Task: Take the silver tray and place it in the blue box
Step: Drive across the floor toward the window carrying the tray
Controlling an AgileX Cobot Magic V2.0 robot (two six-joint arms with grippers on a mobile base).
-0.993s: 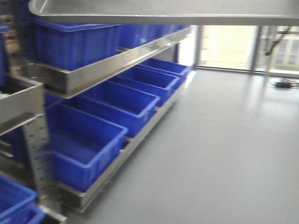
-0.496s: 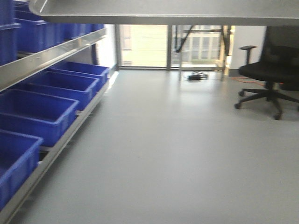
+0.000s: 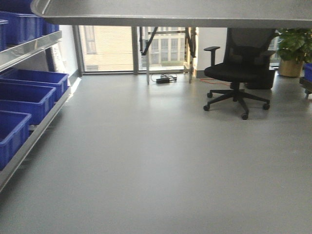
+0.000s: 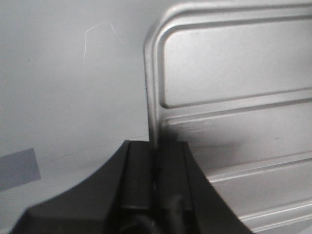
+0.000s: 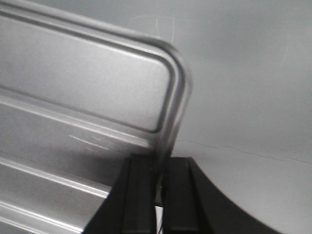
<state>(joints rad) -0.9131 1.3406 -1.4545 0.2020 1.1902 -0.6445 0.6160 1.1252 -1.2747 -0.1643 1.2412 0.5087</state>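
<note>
Presently, silver tray point(image 3: 170, 12) across top of front view, left gripper point(image 4: 156, 158) clamped on its rim from bottom centre, right gripper point(image 5: 160, 168) pinching the opposite rim likewise, blue box point(image 3: 24, 105) at left edge.

Shiny silver tray point(image 4: 234, 97), ridge-striped, in black left gripper point(image 4: 156, 146); bright blue boxes point(image 3: 29, 95); plain grey floor point(image 3: 146, 161); black chair point(image 3: 239, 70).

The left gripper point(image 4: 156, 148) is pinching the silver tray's point(image 4: 234, 97) rim between its black fingers point(image 4: 139, 168). The tray is spreading ahead and rightward of the gripper, ridge lines showing. A plain grey surface point(image 4: 73, 73) is lying to the gripper's left.
</note>
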